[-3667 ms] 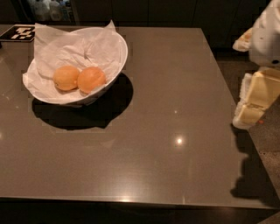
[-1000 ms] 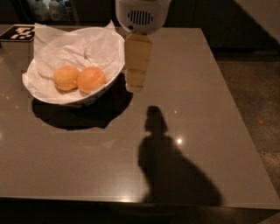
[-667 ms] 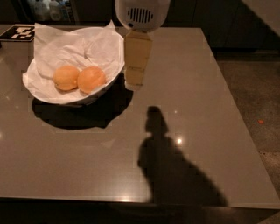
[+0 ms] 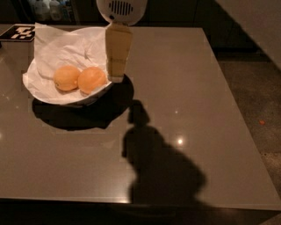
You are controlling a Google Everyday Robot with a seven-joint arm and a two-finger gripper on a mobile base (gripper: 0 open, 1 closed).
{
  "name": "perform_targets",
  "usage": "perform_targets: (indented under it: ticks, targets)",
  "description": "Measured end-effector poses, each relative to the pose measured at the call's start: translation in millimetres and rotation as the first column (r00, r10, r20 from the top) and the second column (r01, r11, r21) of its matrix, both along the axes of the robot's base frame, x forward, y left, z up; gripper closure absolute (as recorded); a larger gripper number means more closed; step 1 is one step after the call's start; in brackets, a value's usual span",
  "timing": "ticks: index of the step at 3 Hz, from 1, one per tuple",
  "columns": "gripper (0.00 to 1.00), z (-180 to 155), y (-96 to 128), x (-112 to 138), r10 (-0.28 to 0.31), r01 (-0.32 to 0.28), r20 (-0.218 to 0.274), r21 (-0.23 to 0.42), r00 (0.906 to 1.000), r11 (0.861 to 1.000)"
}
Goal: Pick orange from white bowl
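Nothing picked yet: orange [image 4: 91,79] sits in white bowl [image 4: 88,101] w/ 1 paler twin [image 4: 66,78]; my gripper [image 4: 115,77] hangs by the rim, grip state I can't tell.

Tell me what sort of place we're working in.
Probably a dim kitchen or break area: a glossy table, a paper-lined white bowl holding the orange, and bottles behind. The gripper hangs by the bowl's right edge.

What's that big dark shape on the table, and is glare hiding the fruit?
Camera view: it is a shadow on the table, with two glare spots beside it. The hand hangs at the white bowl's right rim; the orange and its paler twin are lit, glare-free.
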State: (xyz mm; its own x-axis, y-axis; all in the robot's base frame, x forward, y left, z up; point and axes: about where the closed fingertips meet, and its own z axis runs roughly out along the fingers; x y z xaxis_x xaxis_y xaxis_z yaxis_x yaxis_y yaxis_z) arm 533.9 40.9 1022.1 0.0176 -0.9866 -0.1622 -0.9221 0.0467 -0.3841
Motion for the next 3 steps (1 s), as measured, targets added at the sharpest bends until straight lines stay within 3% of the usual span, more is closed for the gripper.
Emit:
perform_targets:
  ticks: [2,3]
  targets:
    - [0.00,-28.2,58.7,40.8,0.087,-0.084,-0.124,0.031,0.9885,0.996]
    - [0.00,-26.4,64.8,46.2,0.091,-0.086,-0.104,0.051,0.9904,0.995]
